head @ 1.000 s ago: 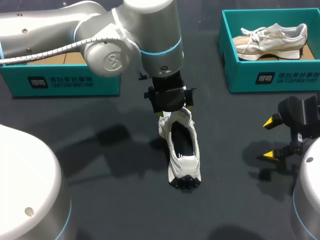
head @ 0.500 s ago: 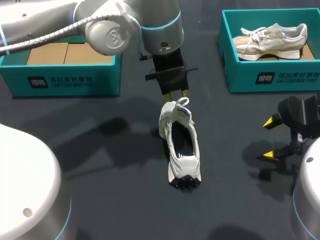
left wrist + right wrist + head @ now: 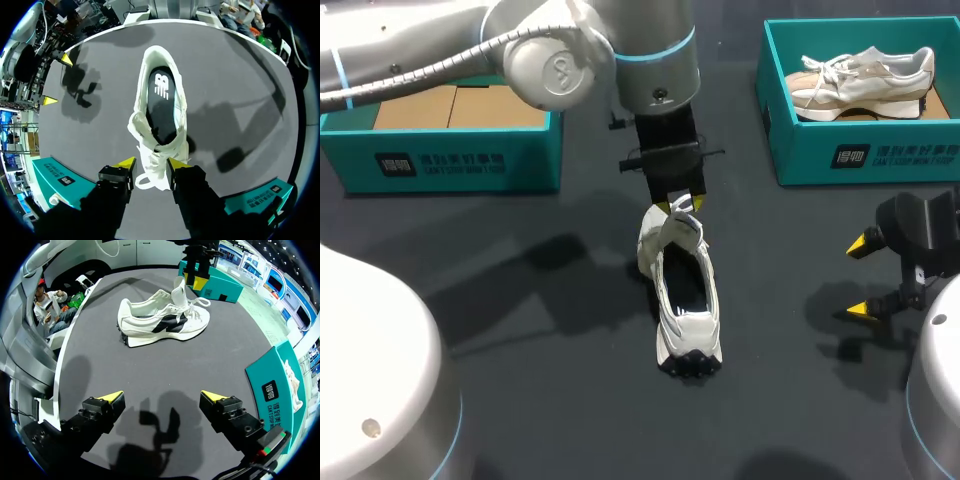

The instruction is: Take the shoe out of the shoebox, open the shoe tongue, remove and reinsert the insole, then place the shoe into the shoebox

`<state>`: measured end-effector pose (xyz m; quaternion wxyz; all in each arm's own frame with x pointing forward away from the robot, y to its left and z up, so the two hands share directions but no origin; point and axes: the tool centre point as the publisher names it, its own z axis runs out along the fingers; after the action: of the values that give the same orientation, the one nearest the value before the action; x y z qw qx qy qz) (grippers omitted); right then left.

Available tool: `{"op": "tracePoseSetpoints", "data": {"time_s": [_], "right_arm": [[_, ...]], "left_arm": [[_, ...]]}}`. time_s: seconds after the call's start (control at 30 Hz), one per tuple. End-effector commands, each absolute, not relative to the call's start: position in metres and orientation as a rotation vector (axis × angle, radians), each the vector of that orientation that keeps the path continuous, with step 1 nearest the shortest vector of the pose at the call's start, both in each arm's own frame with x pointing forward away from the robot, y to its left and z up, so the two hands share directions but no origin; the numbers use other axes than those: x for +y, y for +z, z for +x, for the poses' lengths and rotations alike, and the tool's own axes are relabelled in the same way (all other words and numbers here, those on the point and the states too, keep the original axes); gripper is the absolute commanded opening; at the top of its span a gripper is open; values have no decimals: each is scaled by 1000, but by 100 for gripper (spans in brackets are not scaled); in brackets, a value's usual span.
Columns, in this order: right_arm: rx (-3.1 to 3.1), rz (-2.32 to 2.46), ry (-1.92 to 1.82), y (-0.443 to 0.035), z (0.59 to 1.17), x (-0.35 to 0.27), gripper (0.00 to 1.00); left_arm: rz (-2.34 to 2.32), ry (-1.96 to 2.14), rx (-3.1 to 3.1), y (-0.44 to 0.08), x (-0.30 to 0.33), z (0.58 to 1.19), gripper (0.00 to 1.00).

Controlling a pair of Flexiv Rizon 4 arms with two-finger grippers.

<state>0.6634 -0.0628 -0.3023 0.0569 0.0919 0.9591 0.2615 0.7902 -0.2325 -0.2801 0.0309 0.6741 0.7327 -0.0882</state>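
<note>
lying in the shoebox [image 3: 860, 160] is a beige shoe [image 3: 865, 80]; left gripper [image 3: 151, 163] partly closed, right gripper [image 3: 162, 396] spread.

The left arm [image 3: 655, 45] is built of silver-grey cylindrical links joined by light-blue rings. It has a round joint cap [image 3: 560, 70] with an embossed emblem, a ribbed grey cable conduit [image 3: 410, 75] along the link far behind the claw, and a black wrist block [image 3: 665, 160] directly behind the left gripper [image 3: 677, 205]. The left gripper and the right gripper [image 3: 162, 396] each have two black angular fingers ending in bright yellow wedge tips. A small red-and-green indicator [image 3: 274, 440] sits beside one right finger, and the rounded silver base housings [image 3: 380, 380] carry small round fasteners.
</note>
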Motion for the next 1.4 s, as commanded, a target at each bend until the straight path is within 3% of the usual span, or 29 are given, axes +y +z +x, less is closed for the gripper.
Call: {"op": "tracePoseSetpoints", "data": {"time_s": [0.03,0.63,1.07,1.4], "right_arm": [[2907,279,789,-302,661,-63,100],[2907,279,789,-302,661,-63,100],[2907,279,789,-302,661,-63,100],[2907,279,789,-302,661,-63,100]], "left_arm": [[2072,-285,2251,-285,-228,775,36],[2086,-314,2245,-298,-222,742,31],[2001,-342,2238,-272,-239,779,29],[2112,-386,2188,-295,-235,737,26]]}}
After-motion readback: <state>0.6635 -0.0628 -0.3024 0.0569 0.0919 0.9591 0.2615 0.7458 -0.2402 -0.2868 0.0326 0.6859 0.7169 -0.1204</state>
